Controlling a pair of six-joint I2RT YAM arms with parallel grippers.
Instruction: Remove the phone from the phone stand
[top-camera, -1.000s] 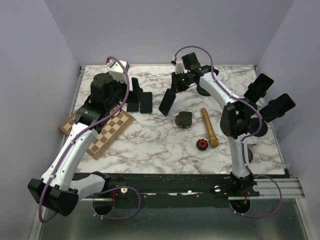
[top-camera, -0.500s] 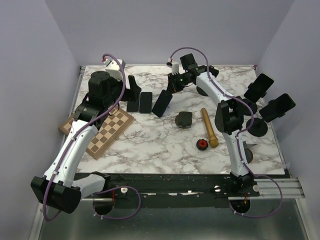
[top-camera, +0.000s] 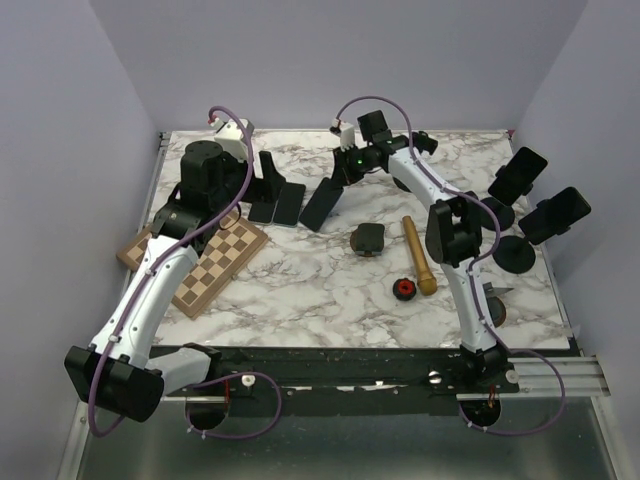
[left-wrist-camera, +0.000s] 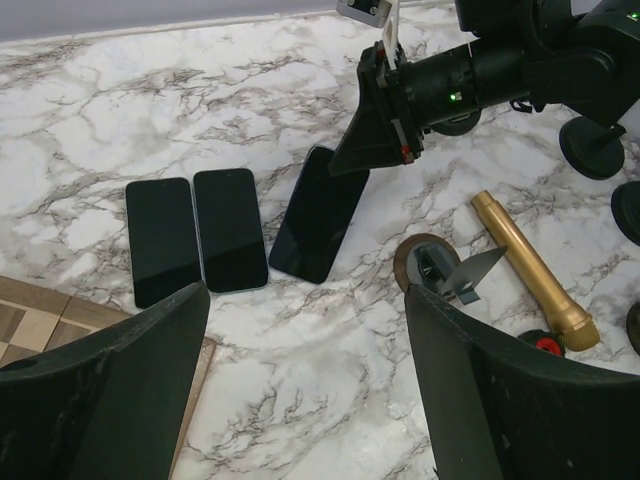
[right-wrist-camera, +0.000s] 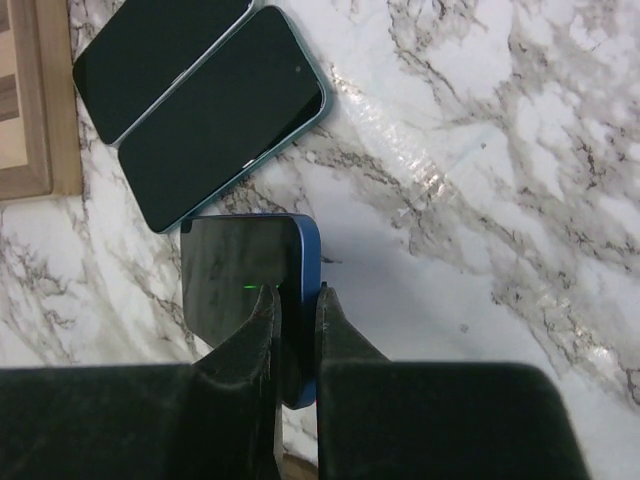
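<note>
My right gripper (top-camera: 345, 172) (right-wrist-camera: 297, 292) is shut on the top edge of a blue-edged phone (top-camera: 322, 205) (left-wrist-camera: 318, 215) (right-wrist-camera: 245, 270). The phone slants down to the marble, just right of two dark phones lying flat (top-camera: 263, 203) (top-camera: 290, 203). An empty phone stand (top-camera: 368, 238) (left-wrist-camera: 440, 272) with a round brown base sits right of it. Two more phones (top-camera: 517, 175) (top-camera: 555, 213) stand on black stands at the right edge. My left gripper (top-camera: 268, 178) (left-wrist-camera: 305, 295) hovers open over the back left, with nothing between its fingers.
A wooden chessboard (top-camera: 205, 265) lies at the left. A wooden cylinder (top-camera: 418, 255) and a small red-and-black piece (top-camera: 404, 289) lie right of centre. Another black round stand base (top-camera: 405, 180) sits under the right arm near the back.
The right gripper has carried the phone left and tipped it flatter, down beside the two lying phones. The left arm has hardly moved, still open.
</note>
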